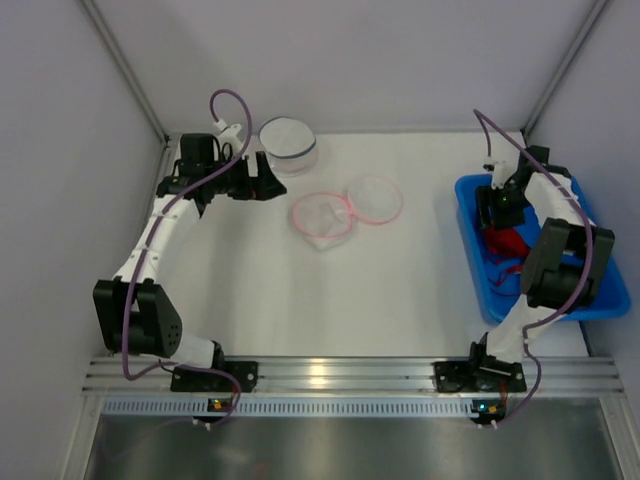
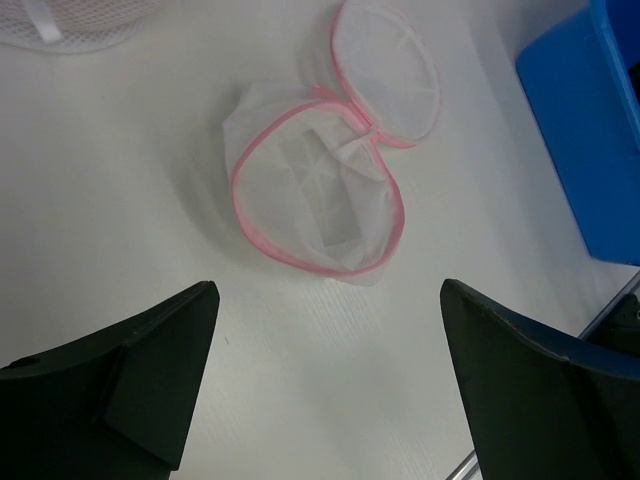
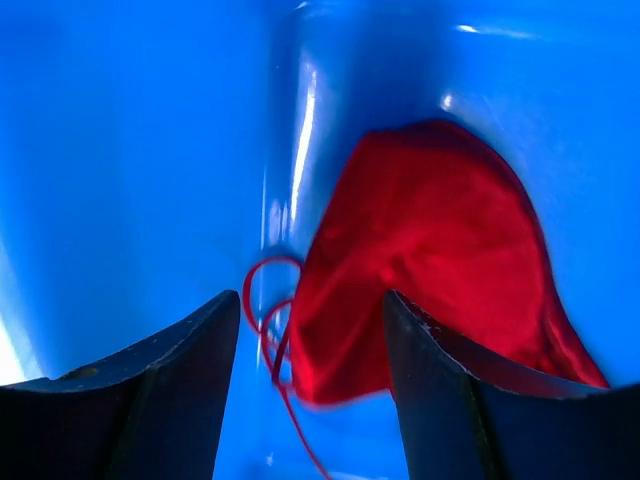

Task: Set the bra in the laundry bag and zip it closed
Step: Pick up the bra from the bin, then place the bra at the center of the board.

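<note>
Blue bin (image 1: 468,240) at right edge of desk (image 1: 400,300), partly hidden under right arm (image 1: 560,262). Laundry bag (image 2: 315,190) mid-desk, unzipped, room all round. Bra (image 3: 430,240) in bin, 1 corner behind finger (image 3: 470,400). Left gripper (image 2: 328,290) spread wide, empty. Right gripper (image 3: 312,300) half-open astride bra's edge, unclamped.

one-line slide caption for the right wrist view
Open right tool straddling the edge of a red fabric bra lying in a blue plastic bin.
</note>
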